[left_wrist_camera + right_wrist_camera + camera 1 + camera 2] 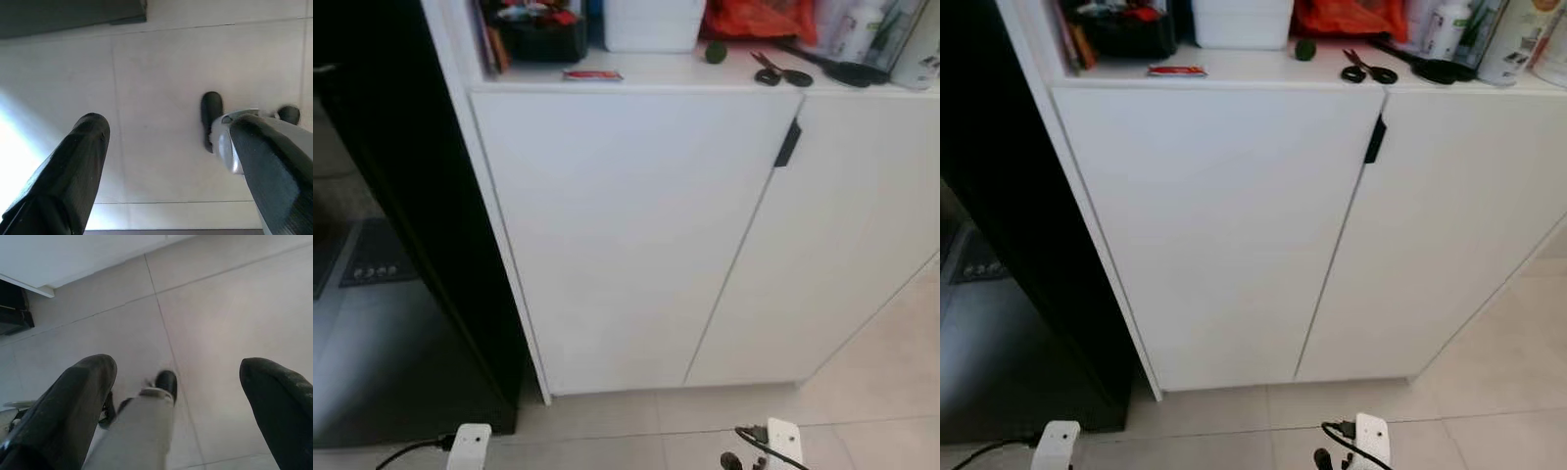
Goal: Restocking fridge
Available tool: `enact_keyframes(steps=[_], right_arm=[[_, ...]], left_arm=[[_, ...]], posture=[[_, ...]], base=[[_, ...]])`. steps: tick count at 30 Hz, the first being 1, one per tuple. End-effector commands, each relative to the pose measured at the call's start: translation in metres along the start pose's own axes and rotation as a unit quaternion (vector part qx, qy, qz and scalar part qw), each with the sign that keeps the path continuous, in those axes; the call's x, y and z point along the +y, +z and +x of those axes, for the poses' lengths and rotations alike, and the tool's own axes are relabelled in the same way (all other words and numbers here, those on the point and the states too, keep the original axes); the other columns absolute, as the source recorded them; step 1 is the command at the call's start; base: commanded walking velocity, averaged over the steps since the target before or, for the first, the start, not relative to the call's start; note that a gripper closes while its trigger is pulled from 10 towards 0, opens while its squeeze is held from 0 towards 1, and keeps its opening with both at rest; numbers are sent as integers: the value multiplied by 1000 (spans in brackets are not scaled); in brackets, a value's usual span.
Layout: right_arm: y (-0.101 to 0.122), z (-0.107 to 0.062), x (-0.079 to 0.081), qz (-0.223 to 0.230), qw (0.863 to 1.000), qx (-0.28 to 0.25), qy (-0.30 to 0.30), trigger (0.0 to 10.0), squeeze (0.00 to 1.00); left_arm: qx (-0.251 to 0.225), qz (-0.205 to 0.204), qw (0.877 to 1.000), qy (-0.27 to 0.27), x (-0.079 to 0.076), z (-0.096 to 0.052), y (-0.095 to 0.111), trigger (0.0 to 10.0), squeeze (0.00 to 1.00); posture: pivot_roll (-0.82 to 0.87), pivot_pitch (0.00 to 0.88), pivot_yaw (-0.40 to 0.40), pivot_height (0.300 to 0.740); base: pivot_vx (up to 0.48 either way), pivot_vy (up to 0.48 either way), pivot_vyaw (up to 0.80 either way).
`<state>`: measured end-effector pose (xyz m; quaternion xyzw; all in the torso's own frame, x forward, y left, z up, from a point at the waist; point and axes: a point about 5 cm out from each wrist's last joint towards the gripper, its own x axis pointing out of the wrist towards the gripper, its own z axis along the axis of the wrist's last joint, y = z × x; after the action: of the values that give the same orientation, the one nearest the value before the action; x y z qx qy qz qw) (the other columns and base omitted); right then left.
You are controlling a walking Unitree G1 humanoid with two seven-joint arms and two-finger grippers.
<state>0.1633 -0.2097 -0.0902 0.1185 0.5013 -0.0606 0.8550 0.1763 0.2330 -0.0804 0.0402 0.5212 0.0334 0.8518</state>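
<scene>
Black fridge (pixel 401 196) beside white cabinet (pixel 636 235) with two doors, one scissors (pixel 780 72), both grippers' fingers (pixel 73 171) apart.

No text, label, brand or number can be read anywhere: the print on the bottles (pixel 1445 29) and the red packet (pixel 592 75) is too blurred.

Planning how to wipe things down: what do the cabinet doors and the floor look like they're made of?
Cabinet doors: smooth matte white panels, likely painted or laminated board; no grain visible, small black handle. Floor: pale beige tiles, probably ceramic, with thin grout lines and a slight sheen.
</scene>
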Motion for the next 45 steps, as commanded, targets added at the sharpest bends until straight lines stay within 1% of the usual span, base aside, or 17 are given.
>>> enact_keyframes(steps=[1,3,5,8,11,17,45], right_arm=[[-4,-1,-5,-3,1000,6,-9,10000,0],[-4,-1,-5,-6,1000,5,-8,10000,0],[-4,-1,-5,-20,1000,5,-6,10000,0],[-5,-1,-5,-5,1000,5,-7,10000,0],[-6,-1,-4,-7,1000,7,-3,10000,0],[-6,-1,-5,15,1000,3,-10,10000,0],[-4,-1,-5,14,1000,3,-13,10000,0]], left_arm=[[6,11,1000,-7,-4,0,-2,10000,0],[6,13,1000,-8,-4,0,-2,10000,0],[6,14,1000,-7,-4,0,-2,10000,0],[6,16,1000,-7,-3,0,-3,10000,0],[7,17,1000,-7,-3,0,-3,10000,0],[8,17,1000,-7,-3,0,-3,10000,0],[7,10,1000,-7,-3,0,-1,10000,0]], posture=[[31,0,-18,740],[31,0,-18,740],[33,0,-19,740],[31,0,-16,740],[31,0,-16,740],[31,0,-16,740],[45,0,-14,740]], base=[[0,409,0],[0,401,0],[0,398,769],[0,400,800],[0,396,800],[0,396,0],[0,397,0]])
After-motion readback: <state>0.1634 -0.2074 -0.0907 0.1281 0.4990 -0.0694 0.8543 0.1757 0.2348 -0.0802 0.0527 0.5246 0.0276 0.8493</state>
